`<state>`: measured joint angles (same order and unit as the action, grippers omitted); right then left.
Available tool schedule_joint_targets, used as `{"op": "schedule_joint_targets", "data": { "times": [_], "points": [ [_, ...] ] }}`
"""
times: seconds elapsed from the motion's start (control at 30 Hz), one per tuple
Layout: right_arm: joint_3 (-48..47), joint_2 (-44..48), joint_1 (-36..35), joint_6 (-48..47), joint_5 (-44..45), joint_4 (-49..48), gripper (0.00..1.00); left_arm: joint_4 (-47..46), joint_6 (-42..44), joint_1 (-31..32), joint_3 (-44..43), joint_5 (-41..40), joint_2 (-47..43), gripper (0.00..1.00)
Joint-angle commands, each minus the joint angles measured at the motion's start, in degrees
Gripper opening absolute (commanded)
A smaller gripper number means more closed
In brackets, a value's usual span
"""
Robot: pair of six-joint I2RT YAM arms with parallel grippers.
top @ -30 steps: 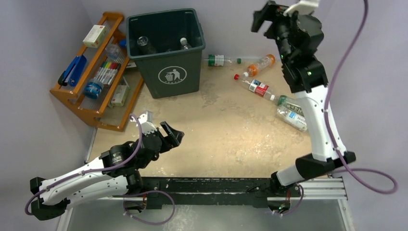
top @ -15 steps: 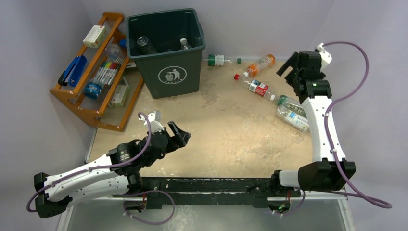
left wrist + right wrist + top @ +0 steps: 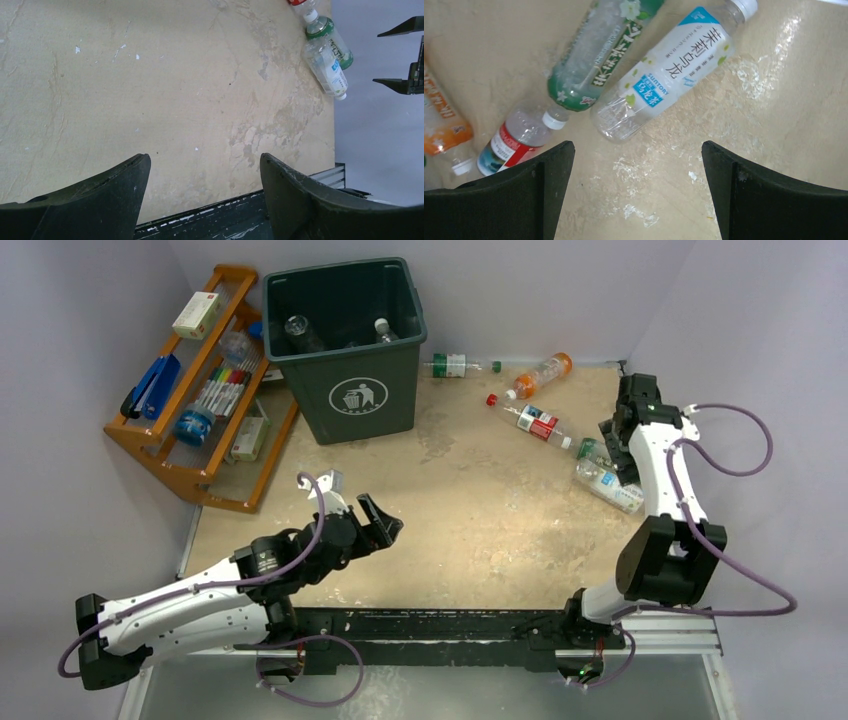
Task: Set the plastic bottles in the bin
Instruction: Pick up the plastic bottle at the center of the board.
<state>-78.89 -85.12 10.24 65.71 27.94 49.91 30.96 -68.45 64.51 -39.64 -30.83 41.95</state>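
- While at least two bottles (image 3: 300, 332) lie inside the bin (image 3: 360, 390), five more lie on the worktop (image 3: 470, 520), far right; most of the visible work is left.
- The right jaws hang wide open, empty, over the white-labelled bottle (image 3: 669, 75) and the green bottle (image 3: 599, 60).
- The left jaws stand apart, empty, over bare worktop.

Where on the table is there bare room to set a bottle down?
Bare: the wide middle of the table, between the green bin, the left gripper and the bottles. Crowded: far right, where five bottles lie near the right gripper.
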Motion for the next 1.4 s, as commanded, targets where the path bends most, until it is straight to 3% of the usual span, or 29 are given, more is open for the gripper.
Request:
{"op": "schedule_joint_targets", "data": {
  "times": [0.0,0.47,0.83,1.37],
  "points": [
    [1.19,-0.72,0.56,11.88,4.19,4.38,0.99,-0.09,1.72,-0.17,-2.86,0.42,0.76,0.8],
    [5.03,-6.2,0.7,30.99,10.55,10.67,1.0,1.89,0.71,-0.16,-4.15,0.76,3.67,0.8],
    [8.41,-7.92,1.67,27.68,11.08,0.47,1.0,1.5,2.02,-0.17,-6.05,1.29,8.17,0.8],
    [10.27,-12.93,4.96,22.7,9.22,-6.15,0.99,-1.67,2.2,-0.18,-5.23,2.81,11.95,0.8]
  ]
}}
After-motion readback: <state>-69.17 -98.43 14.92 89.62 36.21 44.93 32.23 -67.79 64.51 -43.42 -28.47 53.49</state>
